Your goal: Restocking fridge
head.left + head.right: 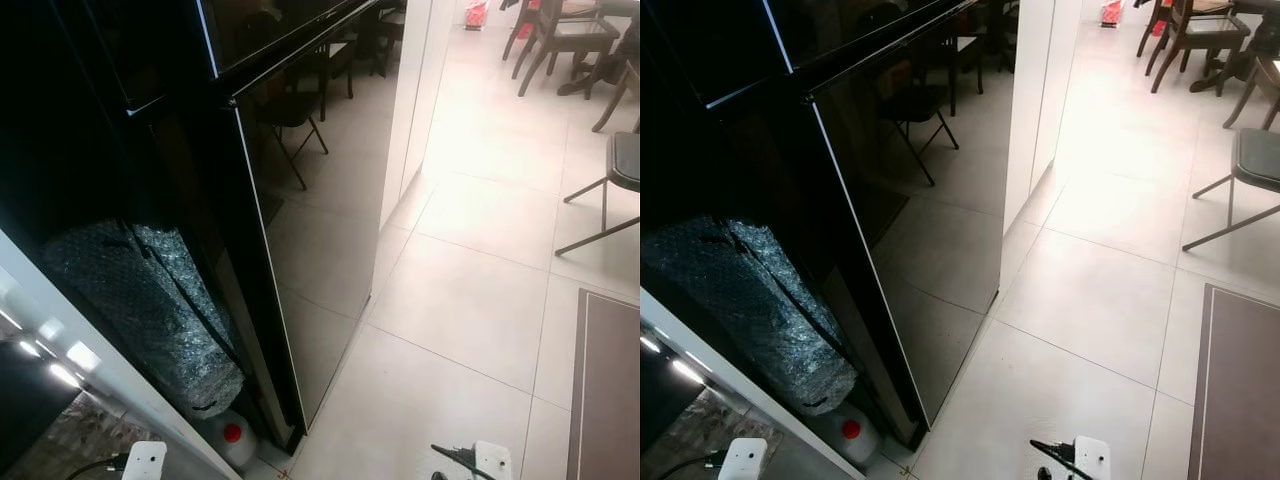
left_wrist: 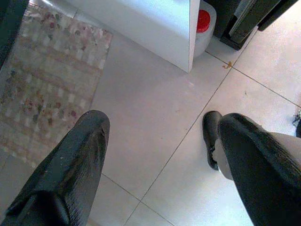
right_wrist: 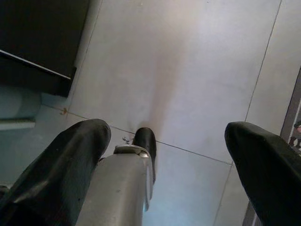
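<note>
1. The fridge [image 1: 300, 250], tall and glossy black, takes up the left half of the head views. Its doors are closed, and the seam between upper and lower door runs as a bright line near the top. The robot faces it at a slant, so I judge the restocking has not yet reached the door.
2. The pale tiled floor [image 1: 470, 300] stretches to the right towards dining chairs [image 1: 560, 40] well apart from the fridge, leaving open room to step or swing a door.
3. A bundle in bubble wrap [image 1: 150, 310] leans in the gap beside the fridge, with a white jug with a red cap [image 1: 232, 435] at its foot (probably just stored out of the way).
4. A patterned rug [image 2: 42, 80] lies on the tiles near a white cabinet corner [image 2: 160, 28], seen from the left wrist.
5. The left gripper [image 2: 160, 155] hangs low, pointing at the floor, fingers spread wide and holding nothing; bare tile shows between them.
6. The right gripper [image 3: 164, 155] also hangs towards the floor, fingers parted widely and empty, touching nothing. Both arms look idle, as suits walking or turning.
</note>
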Tool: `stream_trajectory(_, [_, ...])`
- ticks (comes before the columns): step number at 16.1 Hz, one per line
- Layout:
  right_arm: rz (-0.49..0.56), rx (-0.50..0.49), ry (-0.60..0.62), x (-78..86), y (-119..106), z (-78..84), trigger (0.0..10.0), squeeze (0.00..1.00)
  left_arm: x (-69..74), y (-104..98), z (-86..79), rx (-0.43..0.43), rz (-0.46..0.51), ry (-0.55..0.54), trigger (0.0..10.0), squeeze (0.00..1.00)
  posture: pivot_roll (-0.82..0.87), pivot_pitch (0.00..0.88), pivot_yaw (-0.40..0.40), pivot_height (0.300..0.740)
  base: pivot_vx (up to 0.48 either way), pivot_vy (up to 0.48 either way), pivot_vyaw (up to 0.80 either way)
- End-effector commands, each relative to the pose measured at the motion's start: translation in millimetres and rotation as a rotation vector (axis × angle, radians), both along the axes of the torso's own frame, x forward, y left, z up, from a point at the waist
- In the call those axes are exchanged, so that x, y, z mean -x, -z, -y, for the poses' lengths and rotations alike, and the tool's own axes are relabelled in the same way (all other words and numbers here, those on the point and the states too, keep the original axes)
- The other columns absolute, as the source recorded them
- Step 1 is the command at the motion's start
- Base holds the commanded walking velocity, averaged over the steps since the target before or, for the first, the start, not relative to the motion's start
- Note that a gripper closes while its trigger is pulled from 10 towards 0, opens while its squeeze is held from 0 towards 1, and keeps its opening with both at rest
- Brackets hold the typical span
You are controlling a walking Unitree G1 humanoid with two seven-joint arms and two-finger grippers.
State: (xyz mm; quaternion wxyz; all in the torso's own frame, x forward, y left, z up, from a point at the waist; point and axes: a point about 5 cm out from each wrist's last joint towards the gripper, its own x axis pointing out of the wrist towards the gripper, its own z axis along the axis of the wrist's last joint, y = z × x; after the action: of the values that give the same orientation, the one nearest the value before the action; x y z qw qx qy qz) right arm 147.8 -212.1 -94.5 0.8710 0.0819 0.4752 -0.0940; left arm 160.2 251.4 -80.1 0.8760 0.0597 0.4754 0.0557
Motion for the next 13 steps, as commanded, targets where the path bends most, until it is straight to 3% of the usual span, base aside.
stream_trajectory(1, [-0.009,0.0,-0.009,-0.2,-0.1,1.5,10.0,0.0,3.6,1.3,-1.9,-0.008,-0.03,0.017,10.0,0.0,0.01,0.0,0.044,0.74,0.0,0.0,0.0])
stream_trajectory(7, [-0.037,0.02,-0.047,11.8,-0.3,21.1,10.0,0.0,7.1,2.3,-3.7,-0.023,-0.047,0.021,10.0,0.0,0.01,0.0,0.051,0.74,0.0,-0.171,0.0])
stream_trajectory(13, [-0.035,0.015,-0.082,7.2,-0.3,14.6,10.0,0.0,8.5,2.4,-5.7,-0.014,-0.043,-0.019,10.0,0.0,0.0,0.0,0.06,0.74,0.0,0.044,0.0])
